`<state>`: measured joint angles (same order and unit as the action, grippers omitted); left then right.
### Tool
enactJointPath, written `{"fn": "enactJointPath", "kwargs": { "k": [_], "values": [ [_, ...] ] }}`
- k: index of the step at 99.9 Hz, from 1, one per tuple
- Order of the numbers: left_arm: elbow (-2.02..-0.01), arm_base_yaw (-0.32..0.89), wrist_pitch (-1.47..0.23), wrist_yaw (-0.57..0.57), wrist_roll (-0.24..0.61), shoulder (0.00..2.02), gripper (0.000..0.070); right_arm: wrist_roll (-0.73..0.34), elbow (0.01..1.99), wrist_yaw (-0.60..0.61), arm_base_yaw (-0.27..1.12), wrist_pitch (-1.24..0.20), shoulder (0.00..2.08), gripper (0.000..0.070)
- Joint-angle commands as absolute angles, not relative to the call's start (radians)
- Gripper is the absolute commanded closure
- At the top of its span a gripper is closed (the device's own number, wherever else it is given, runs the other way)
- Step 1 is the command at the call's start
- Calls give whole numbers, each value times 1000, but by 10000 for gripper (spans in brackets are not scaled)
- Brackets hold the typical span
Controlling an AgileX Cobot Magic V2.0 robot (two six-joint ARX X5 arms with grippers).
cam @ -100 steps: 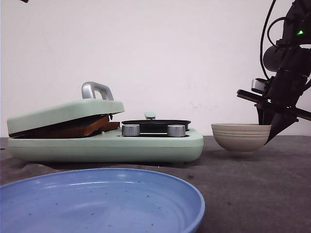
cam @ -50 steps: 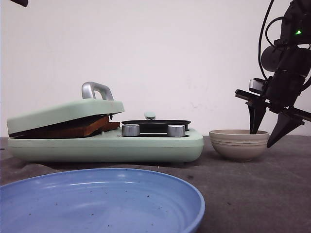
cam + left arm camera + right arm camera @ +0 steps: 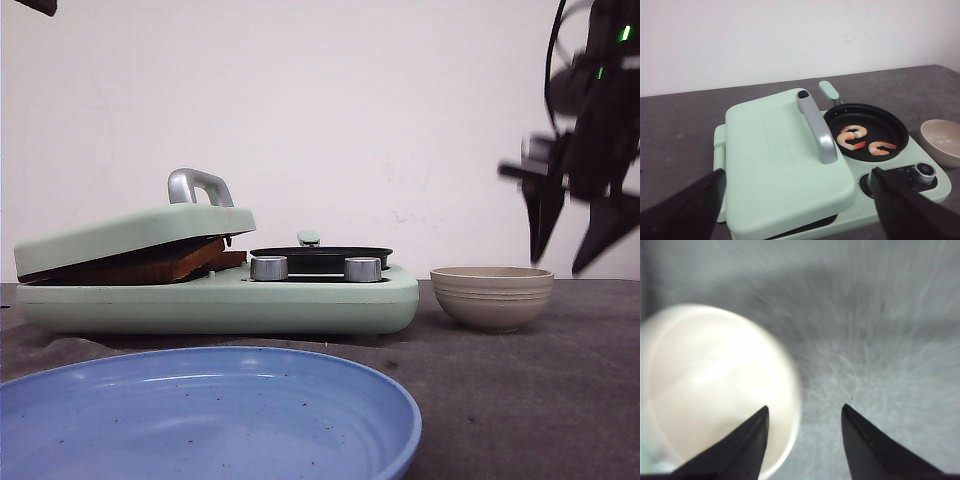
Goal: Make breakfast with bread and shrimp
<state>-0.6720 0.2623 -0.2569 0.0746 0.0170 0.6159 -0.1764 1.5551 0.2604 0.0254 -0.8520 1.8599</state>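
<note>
Right gripper, fingers apart and empty, hangs above the beige bowl. The bread, far to its left, lies clamped under the sandwich press lid; probably soft, light, easily crushed, best gripped gently at the crust. Left gripper open.

lid closed on mint cooker, silver handle on top | three shrimp in black pan | beige bowl beside | left gripper fingers spread

Mint-green cooker; blue plate (dark-speckled); beige ribbed bowl.
</note>
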Motion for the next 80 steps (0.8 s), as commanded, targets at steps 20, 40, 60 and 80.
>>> {"fn": "enactJointPath", "kwargs": {
  "k": [20,40,60,80],
  "values": [
    [-677,263,-247,72,21,620,188,-123,1578,265,26,-838,1642,419],
    [-677,263,-247,88,76,619,194,-123,1578,300,34,-821,1470,420],
    [-677,263,-247,134,100,619,527,-120,1578,377,90,-832,1356,514],
    [-677,263,-247,140,125,619,700,-54,1571,350,228,-855,1292,700]
  ]
}}
